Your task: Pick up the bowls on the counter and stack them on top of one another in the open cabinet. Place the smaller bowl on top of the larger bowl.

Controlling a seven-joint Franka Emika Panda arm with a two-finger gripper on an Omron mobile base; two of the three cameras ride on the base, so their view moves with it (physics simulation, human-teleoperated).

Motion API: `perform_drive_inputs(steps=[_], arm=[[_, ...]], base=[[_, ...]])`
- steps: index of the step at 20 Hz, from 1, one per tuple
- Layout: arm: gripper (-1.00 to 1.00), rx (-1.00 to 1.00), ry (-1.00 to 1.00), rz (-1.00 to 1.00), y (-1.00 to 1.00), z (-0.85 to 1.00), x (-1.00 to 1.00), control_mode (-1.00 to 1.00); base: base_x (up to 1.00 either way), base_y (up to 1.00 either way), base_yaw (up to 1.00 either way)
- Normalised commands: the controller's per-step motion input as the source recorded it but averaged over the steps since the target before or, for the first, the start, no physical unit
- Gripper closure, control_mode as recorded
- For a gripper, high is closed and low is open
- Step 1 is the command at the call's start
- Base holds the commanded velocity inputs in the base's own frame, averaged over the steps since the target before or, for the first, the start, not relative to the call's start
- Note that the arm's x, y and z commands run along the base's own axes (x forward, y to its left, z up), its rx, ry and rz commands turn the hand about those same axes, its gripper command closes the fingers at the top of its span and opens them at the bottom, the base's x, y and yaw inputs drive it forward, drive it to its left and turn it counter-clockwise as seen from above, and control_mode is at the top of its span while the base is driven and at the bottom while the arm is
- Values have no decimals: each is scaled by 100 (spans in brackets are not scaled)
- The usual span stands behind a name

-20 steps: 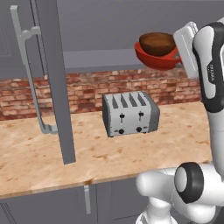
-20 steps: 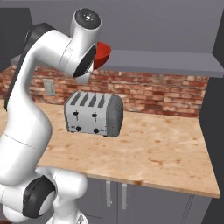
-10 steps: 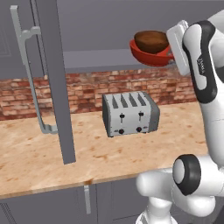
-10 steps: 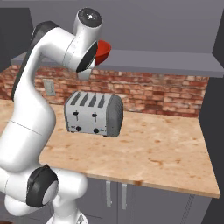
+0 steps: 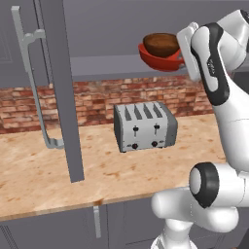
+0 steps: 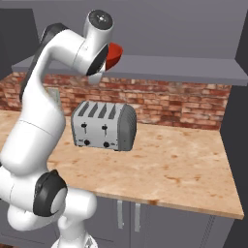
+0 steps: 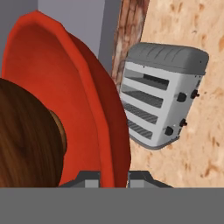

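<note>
while the gripper [image 7: 113, 177] clamps the red bowl's [image 5: 163, 59] rim, one brown bowl [image 5: 161, 44] sits inside it, both above the cabinet shelf [image 5: 107, 66]; one toaster [image 5: 145, 126] stands on the counter [image 5: 44, 170].

Toaster [image 5: 145, 126] stands on the counter [image 5: 44, 170] well below the claw [image 7: 114, 177] — open door [image 5: 61, 87] blocks the far left; shelf [image 6: 184, 68] nearby lies bare.
</note>
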Motion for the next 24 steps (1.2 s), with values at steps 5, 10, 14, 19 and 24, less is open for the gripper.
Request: perform_drive_inputs(steps=[5, 10, 14, 19, 24], arm=[[100, 0, 0, 0, 6, 0, 42, -100], [100, 0, 0, 0, 5, 0, 44, -100], [100, 0, 0, 0, 4, 0, 42, -100], [100, 0, 0, 0, 5, 0, 45, -100], [100, 0, 0, 0, 2, 0, 42, -100]], base=[[0, 0, 0], [0, 0, 0], [0, 0, 0], [0, 0, 0], [0, 0, 0]])
